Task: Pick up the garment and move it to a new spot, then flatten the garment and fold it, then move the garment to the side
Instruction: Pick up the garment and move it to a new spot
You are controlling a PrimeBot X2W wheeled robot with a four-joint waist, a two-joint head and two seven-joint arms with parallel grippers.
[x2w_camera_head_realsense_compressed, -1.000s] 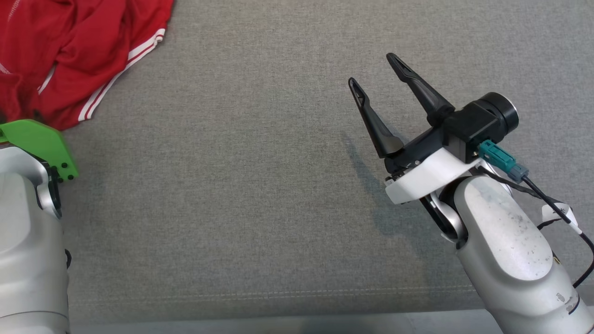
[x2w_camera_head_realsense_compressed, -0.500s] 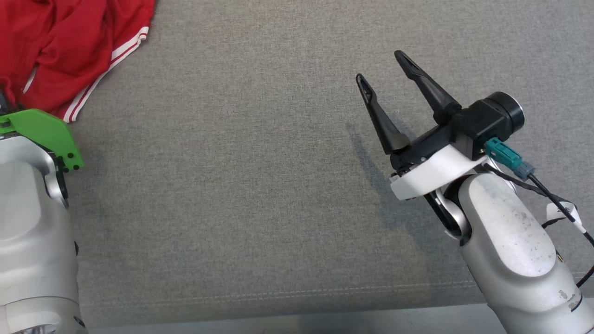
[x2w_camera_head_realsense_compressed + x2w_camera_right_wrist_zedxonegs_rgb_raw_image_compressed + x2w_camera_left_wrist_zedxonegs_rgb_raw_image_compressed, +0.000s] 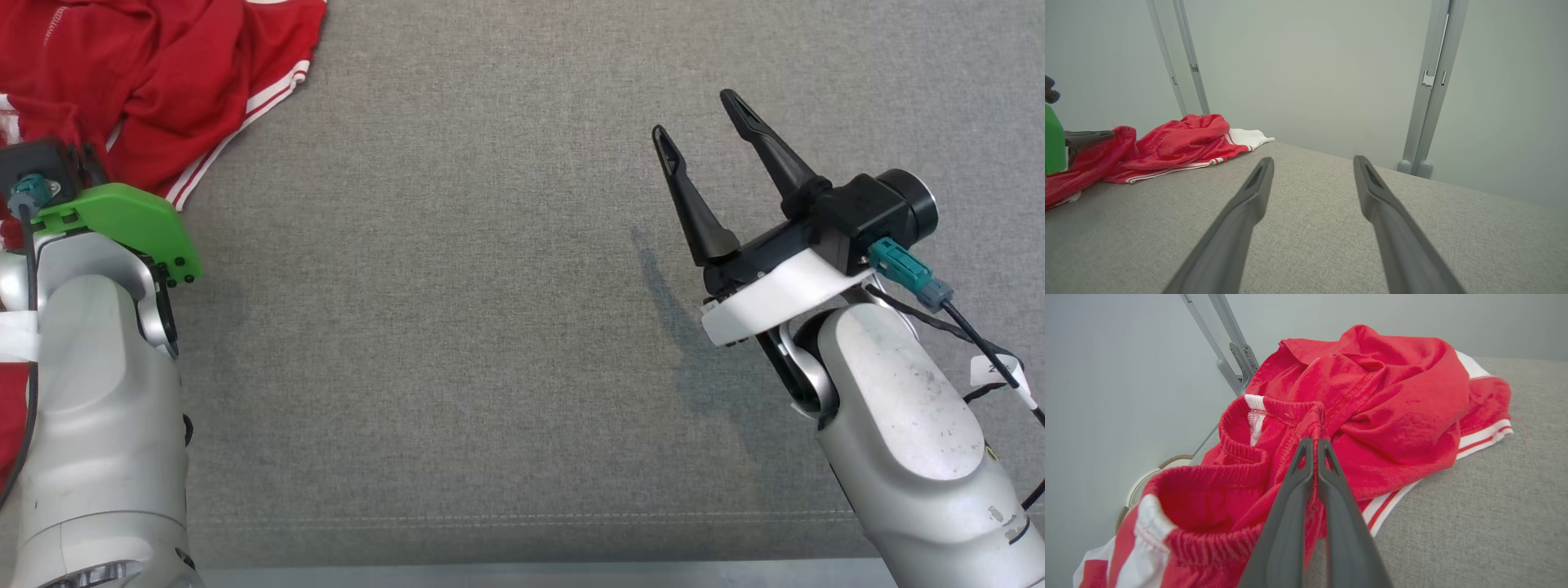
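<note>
The red garment [image 3: 155, 73], trimmed with white stripes, lies crumpled at the far left corner of the grey fabric worktop [image 3: 457, 310]. More red cloth shows on the outer side of the left forearm. The left tool [image 3: 1314, 442] has its two fingers pressed together on a fold of the garment just beside the elastic waistband (in the left wrist view the cloth runs down between the fingers). The bulk of the garment is bunched right at that tool's tips and spreads away beyond them and to both sides.

In the head view the left arm's green bracket [image 3: 122, 220] sits over the garment's near edge, and the fingers show just beyond it.

The right tool [image 3: 692, 114] is over the right half of the worktop, well apart from the garment. Its fingers are spread wide and point away from the robot, and its shadow falls on the bare fabric. In the right wrist view the garment lies far off to the left of those spread fingers.
</note>
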